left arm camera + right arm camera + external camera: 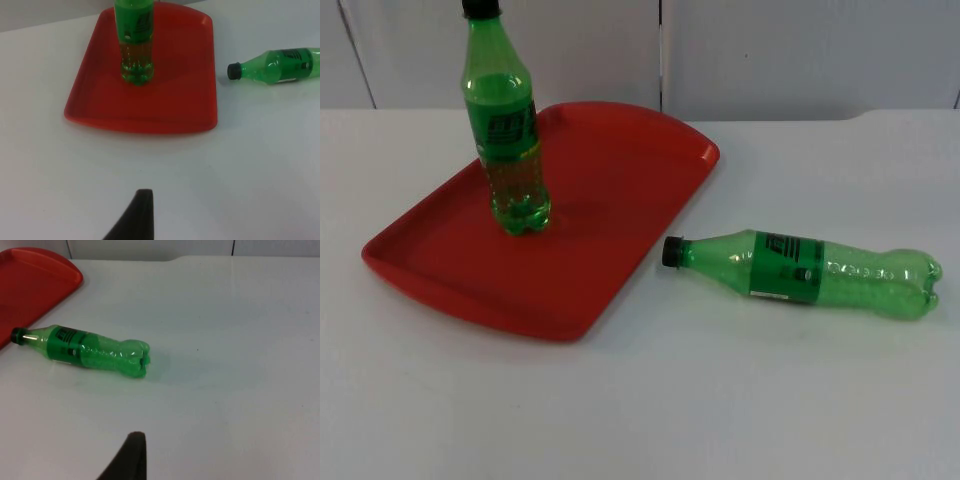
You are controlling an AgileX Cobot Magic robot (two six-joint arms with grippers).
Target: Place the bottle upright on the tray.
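A red tray lies on the white table at the left. One green bottle with a black cap stands upright on it. A second green bottle lies on its side on the table right of the tray, with its cap pointing at the tray's edge. My left gripper hangs back from the tray, far from the standing bottle and the lying one. My right gripper is held back from the lying bottle, on its base side, touching nothing.
The grey partition wall closes the table's far side, just behind the tray. White table top stretches in front of the tray and the lying bottle, and to the right of the bottle.
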